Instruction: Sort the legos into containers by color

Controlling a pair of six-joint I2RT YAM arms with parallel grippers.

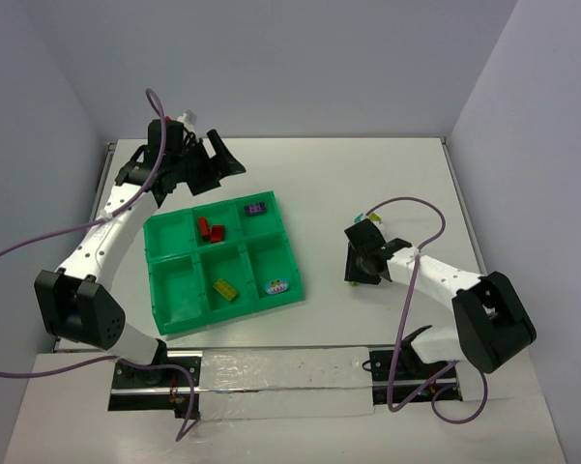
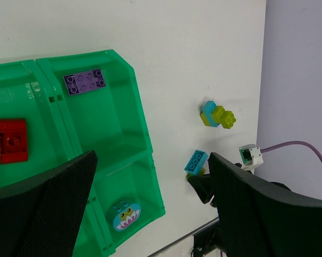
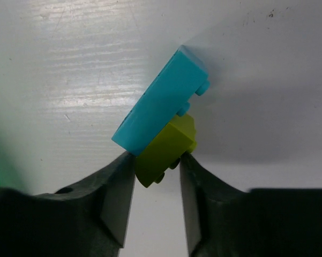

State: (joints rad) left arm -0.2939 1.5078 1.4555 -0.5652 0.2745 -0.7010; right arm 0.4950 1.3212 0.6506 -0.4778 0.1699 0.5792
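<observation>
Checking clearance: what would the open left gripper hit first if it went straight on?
Likely the bright green plastic tray, whose wall shows between the fingers of the left gripper; depth unclear.

White table (image 1: 367,174), pale walls (image 1: 300,68)

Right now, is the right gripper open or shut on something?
Shut. The right gripper pinches the yellow-green brick from both sides in the right wrist view; a light blue brick is attached to it.
</observation>
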